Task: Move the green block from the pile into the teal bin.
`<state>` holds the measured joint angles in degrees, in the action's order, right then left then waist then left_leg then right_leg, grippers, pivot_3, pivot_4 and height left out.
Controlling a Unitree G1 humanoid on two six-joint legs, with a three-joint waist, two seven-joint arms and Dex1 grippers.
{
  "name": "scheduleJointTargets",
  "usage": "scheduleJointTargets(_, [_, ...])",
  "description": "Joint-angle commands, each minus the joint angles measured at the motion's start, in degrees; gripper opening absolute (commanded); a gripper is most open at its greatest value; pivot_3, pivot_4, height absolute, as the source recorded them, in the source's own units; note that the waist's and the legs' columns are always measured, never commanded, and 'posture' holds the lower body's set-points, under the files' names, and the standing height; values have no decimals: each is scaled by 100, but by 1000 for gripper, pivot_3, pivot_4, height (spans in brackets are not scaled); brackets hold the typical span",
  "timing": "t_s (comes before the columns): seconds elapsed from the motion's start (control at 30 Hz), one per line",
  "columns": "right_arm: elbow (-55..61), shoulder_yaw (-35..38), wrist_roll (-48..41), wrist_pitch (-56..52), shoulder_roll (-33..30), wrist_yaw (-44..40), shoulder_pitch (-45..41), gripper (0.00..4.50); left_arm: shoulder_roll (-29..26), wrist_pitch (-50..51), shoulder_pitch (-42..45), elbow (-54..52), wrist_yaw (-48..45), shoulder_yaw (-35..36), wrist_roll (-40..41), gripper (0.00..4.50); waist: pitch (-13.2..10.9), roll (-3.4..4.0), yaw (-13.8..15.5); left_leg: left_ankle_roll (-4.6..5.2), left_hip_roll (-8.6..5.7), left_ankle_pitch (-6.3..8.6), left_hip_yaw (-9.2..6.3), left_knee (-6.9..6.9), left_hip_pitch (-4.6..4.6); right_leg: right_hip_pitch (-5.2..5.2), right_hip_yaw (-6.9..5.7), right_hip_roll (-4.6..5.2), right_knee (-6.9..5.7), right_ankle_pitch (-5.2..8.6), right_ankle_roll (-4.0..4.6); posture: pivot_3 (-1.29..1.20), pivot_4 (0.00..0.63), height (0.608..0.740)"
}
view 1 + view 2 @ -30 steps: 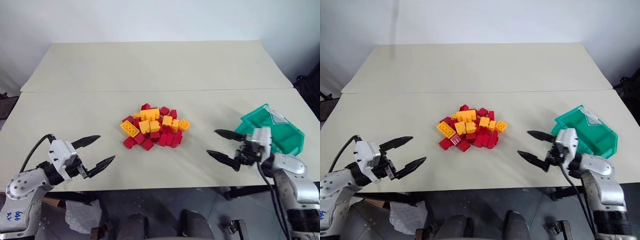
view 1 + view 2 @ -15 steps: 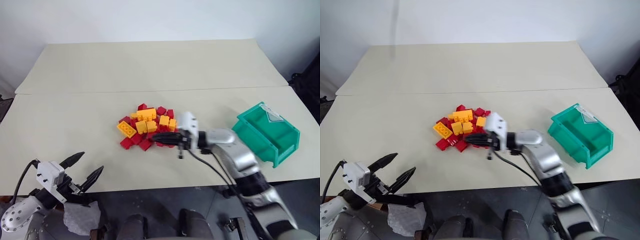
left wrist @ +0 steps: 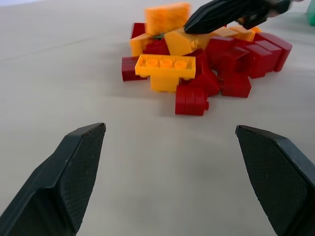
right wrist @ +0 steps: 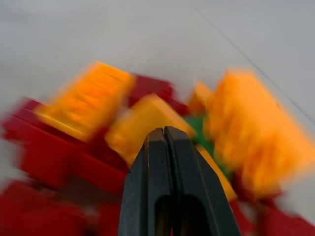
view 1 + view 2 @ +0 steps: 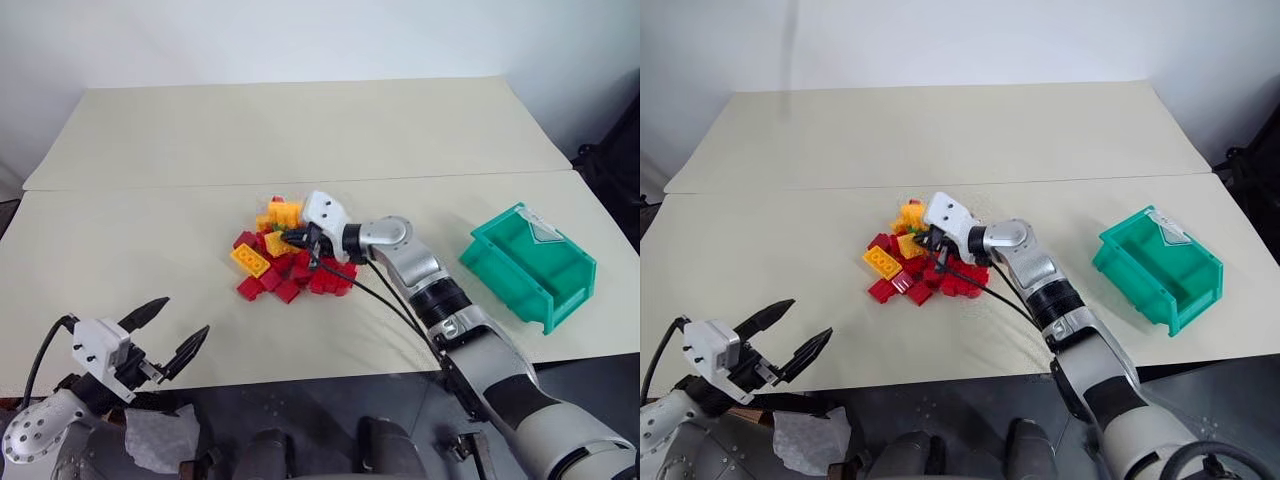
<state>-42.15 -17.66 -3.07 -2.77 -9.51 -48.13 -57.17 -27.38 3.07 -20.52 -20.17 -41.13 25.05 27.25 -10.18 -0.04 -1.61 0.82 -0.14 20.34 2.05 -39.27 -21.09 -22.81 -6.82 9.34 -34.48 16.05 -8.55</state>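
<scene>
While the left gripper [image 5: 172, 327] hangs by the near edge of the surface [image 5: 150, 240] with its jaws spread wide and nothing in them, the right gripper [image 5: 290, 240] is pinched fully together, tips poked into the pile [image 5: 290, 262] of red and yellow-orange bricks mid-surface. A bit of the green block [image 4: 203, 130] peeks out between orange bricks just past those tips. Way off to the right sits the teal bin [image 5: 530, 268], well apart from the pile.
</scene>
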Motion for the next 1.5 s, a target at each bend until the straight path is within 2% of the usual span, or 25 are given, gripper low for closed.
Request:
scheduleJointTargets(0.03, [-427, 322, 68, 369, -50, 227, -193, 38, -14, 5, 120, -227, 41, -96, 81, 4500, 0, 1, -20, -1, 1, 1, 0, 0, 1, 0, 1, 0, 0, 0, 0, 0, 150, 740])
scheduleJointTargets(0.23, [-391, 436, 27, 502, -79, -233, -57, 38, -92, 80, 578, -67, -27, -434, 27, 4500, -1, 2, -19, -2, 3, 1, 1, 0, 1, 0, 1, -2, 0, 0, 0, 0, 150, 740])
scheduleJointTargets(0.37, [959, 11, -47, -139, -244, -1173, 665, 38, -180, 138, 871, 95, -93, -518, 38, 4500, -1, 2, -18, -3, 5, 2, 0, 1, 1, 0, -3, -4, -1, 0, 0, 0, 150, 740])
scheduleJointTargets(0.43, [1456, -133, 17, -516, -398, -1355, 914, 38, -208, 158, 897, 110, -125, -515, 55, 4500, -1, 4, -21, -5, 5, 2, -1, 1, 2, 0, -3, -3, -2, 0, 0, 0, 150, 740])
scheduleJointTargets(0.57, [2139, 27, -152, -846, -535, -1351, 1135, 38, -235, 189, 878, 88, -156, -485, 86, 4500, -1, 4, -10, -5, 5, 2, 2, 1, 5, 1, -1, -3, -2, 0, 0, 0, 150, 740])
scheduleJointTargets(0.7, [2170, 500, -624, -1430, -317, -1168, 793, 38, -193, 159, 859, 125, -79, -383, 90, 4500, -3, 6, -14, -5, 6, 3, 2, 1, 4, 0, -2, -4, 0, 0, 0, 0, 150, 740])
scheduleJointTargets(0.8, [1699, 671, -681, -1734, -80, -899, 335, 619, -134, 127, 890, 179, 25, -360, 58, 4500, -8, 15, -32, -6, 7, 3, 5, 1, 4, -3, 1, -4, -1, 0, 0, 0, 150, 740])
scheduleJointTargets(0.87, [1254, 648, -577, -1686, 69, -776, 32, 1232, -97, 105, 929, 210, 101, -365, 35, 4500, -9, 16, -33, -7, 7, 3, 4, 1, 5, -6, 0, -4, -5, 0, 1, 0, 150, 740])
scheduleJointTargets(1.17, [-787, 716, 52, -1173, 589, 529, -1037, 4390, -40, 50, 933, 251, 264, -265, 32, 4500, -10, 17, -42, -8, 2, 4, 2, 2, -4, -14, -2, -2, -11, 1, 1, 0, 150, 740])
scheduleJointTargets(1.5, [-1845, 917, 190, -834, 1068, 930, -1525, 4452, 37, -16, 1093, 328, 311, -366, -29, 4500, -11, 19, -163, -12, 8, 2, 3, 11, -6, -19, -2, -9, -12, 1, 1, 0, 150, 740])
